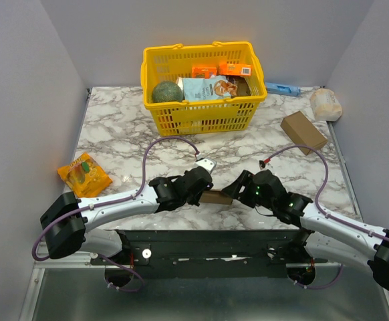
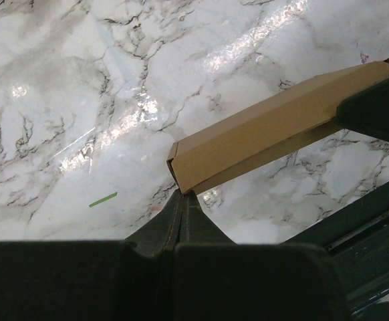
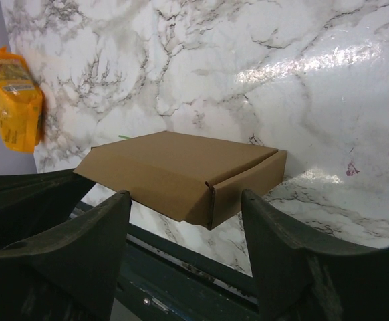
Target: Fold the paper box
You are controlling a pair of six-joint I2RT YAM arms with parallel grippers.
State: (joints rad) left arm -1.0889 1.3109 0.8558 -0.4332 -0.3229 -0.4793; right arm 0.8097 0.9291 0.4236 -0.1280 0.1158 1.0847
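Note:
The paper box (image 1: 216,196) is a flat, closed brown cardboard box near the table's front edge, between my two grippers. My left gripper (image 1: 205,188) is shut, and its fingertips (image 2: 184,195) pinch the box's near corner (image 2: 268,134). In the right wrist view the box (image 3: 174,167) is tilted, with its near corner raised above the marble. My right gripper (image 1: 234,190) is open. Its fingers (image 3: 87,247) stand on either side of the box's end without touching it, and the gripper (image 3: 186,195) faces that end.
A yellow basket (image 1: 201,50) with food items stands at the back. An orange snack packet (image 1: 83,174) lies at the left and also shows in the right wrist view (image 3: 14,100). A blocky brown carton (image 1: 303,132) and a white bag (image 1: 325,103) lie at the right. A green strip (image 2: 103,199) lies on the marble.

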